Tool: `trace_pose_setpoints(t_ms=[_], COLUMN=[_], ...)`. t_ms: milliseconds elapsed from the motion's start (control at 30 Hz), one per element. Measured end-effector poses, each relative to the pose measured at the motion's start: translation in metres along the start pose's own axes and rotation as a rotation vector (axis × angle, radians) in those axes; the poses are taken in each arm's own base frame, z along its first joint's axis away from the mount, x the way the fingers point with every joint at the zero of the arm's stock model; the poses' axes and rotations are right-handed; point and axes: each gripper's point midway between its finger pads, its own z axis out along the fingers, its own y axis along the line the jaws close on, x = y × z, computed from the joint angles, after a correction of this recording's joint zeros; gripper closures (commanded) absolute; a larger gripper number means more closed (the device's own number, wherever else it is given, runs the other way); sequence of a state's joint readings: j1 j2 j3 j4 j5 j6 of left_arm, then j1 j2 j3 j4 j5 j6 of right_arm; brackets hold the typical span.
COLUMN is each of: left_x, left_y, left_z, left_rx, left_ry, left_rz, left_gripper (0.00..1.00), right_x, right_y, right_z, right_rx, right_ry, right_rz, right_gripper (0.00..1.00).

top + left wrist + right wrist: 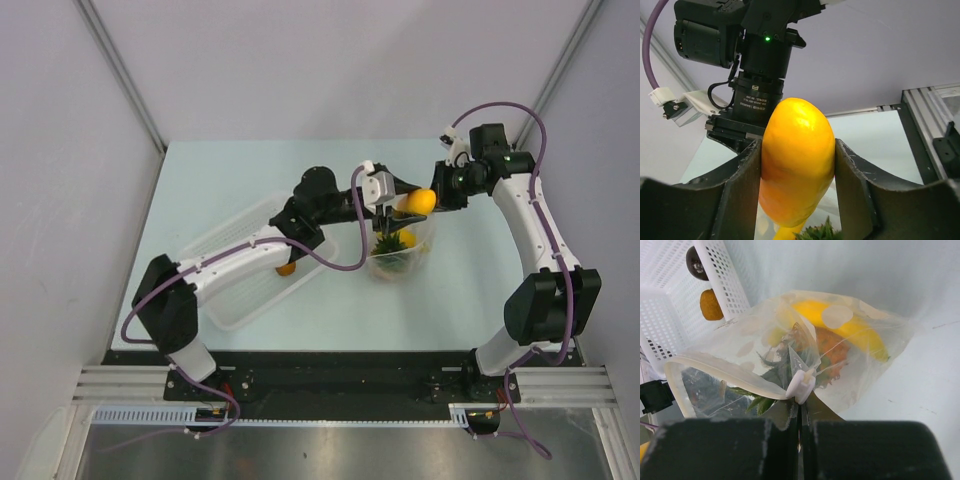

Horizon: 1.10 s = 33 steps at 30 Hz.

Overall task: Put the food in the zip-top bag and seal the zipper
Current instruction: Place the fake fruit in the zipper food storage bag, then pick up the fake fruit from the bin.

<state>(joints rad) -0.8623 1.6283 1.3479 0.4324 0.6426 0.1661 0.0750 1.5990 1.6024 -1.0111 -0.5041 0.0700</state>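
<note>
My left gripper (pixel 798 146) is shut on a yellow-orange toy fruit (pixel 797 170), held in the air just above the zip-top bag (pixel 402 256). In the top view this fruit (pixel 418 201) hangs between both arms. My right gripper (pixel 801 414) is shut on the bag's edge right below the white zipper slider (pixel 801 384), holding the mouth up and open. The whitish zipper strip (pixel 722 371) curves off to the left. Inside the bag (pixel 867 372) lie a yellow banana (pixel 860 332) and an orange pineapple (pixel 834 351) with a green crown (pixel 774 376).
The white perforated basket (pixel 232 292) lies left of the bag, under my left arm, with an orange fruit (pixel 287 268) in it. In the right wrist view the basket (pixel 725 275) holds a dark brown fruit (pixel 695 262) and an orange-brown one (pixel 711 304).
</note>
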Motion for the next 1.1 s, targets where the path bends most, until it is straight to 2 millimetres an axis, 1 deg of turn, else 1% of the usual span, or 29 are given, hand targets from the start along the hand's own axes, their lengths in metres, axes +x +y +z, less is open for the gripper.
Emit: trace_pose_setpoints(t_ms=[33, 100, 167, 200, 233, 300, 367, 433, 533, 567, 600, 633, 700, 733, 800, 867, 933, 967, 1033, 1067, 1100], left_x=[0.003, 0.009, 0.017, 0.022, 0.027, 0.039, 0.047, 0.049, 0.041, 0.036, 0.025, 0.020, 0.003, -0.007, -0.020, -0.025, -0.018, -0.010, 0.015, 0.028, 0.044], left_y=[0.003, 0.008, 0.011, 0.014, 0.017, 0.022, 0.027, 0.030, 0.036, 0.039, 0.042, 0.045, 0.052, 0.057, 0.065, 0.077, 0.092, 0.098, 0.108, 0.110, 0.111], left_z=[0.003, 0.009, 0.013, 0.015, 0.017, 0.019, 0.017, 0.015, 0.009, 0.004, -0.003, -0.008, -0.028, -0.040, -0.065, -0.097, -0.133, -0.148, -0.178, -0.189, -0.203], left_rx=[-0.005, -0.016, -0.026, -0.035, -0.043, -0.063, -0.088, -0.105, -0.123, -0.134, -0.148, -0.157, -0.190, -0.214, -0.256, -0.316, -0.391, -0.422, -0.479, -0.498, -0.517], left_ry=[-0.010, -0.026, -0.028, -0.028, -0.022, -0.007, 0.007, 0.011, 0.012, 0.011, 0.012, 0.012, 0.022, 0.025, 0.038, 0.065, 0.121, 0.153, 0.245, 0.287, 0.341], left_rz=[0.008, 0.022, 0.031, 0.042, 0.048, 0.058, 0.057, 0.051, 0.050, 0.047, 0.042, 0.043, 0.040, 0.044, 0.047, 0.044, 0.020, 0.004, -0.050, -0.072, -0.105], left_gripper=[0.58, 0.53, 0.41, 0.28, 0.22, 0.01, 0.00, 0.00, 0.00, 0.00, 0.00, 0.00, 0.00, 0.00, 0.00, 0.00, 0.00, 0.01, 0.02, 0.04, 0.07], right_x=[0.000, -0.001, -0.002, -0.002, -0.002, -0.002, -0.002, -0.002, -0.002, -0.002, -0.002, -0.002, -0.002, -0.002, -0.003, -0.005, -0.006, -0.007, -0.007, -0.007, -0.008], right_y=[0.000, 0.000, 0.001, 0.001, 0.001, 0.000, 0.000, 0.000, 0.000, 0.000, -0.001, -0.001, -0.002, -0.002, -0.002, -0.001, 0.001, 0.001, 0.002, 0.003, 0.003], right_z=[0.000, -0.001, -0.001, -0.001, -0.001, -0.001, -0.001, -0.001, -0.001, 0.000, 0.001, 0.002, 0.003, 0.004, 0.004, 0.003, 0.003, 0.003, 0.003, 0.003, 0.003], right_rx=[0.001, 0.002, 0.002, 0.002, 0.002, 0.003, 0.003, 0.003, 0.003, 0.003, 0.003, 0.003, 0.004, 0.004, 0.004, 0.003, 0.000, 0.000, 0.004, 0.008, 0.012], right_ry=[-0.001, -0.004, -0.006, -0.006, -0.006, -0.006, -0.007, -0.007, -0.005, -0.004, -0.001, 0.001, 0.005, 0.005, 0.004, 0.002, -0.002, -0.003, -0.004, -0.004, -0.006], right_rz=[0.000, -0.002, -0.003, -0.003, -0.003, -0.003, -0.003, -0.003, -0.002, -0.001, 0.000, 0.001, 0.003, 0.003, 0.002, -0.001, -0.011, -0.018, -0.036, -0.043, -0.054], right_gripper=[1.00, 1.00, 1.00, 1.00, 1.00, 1.00, 1.00, 1.00, 1.00, 1.00, 1.00, 1.00, 1.00, 1.00, 1.00, 1.00, 1.00, 1.00, 1.00, 1.00, 1.00])
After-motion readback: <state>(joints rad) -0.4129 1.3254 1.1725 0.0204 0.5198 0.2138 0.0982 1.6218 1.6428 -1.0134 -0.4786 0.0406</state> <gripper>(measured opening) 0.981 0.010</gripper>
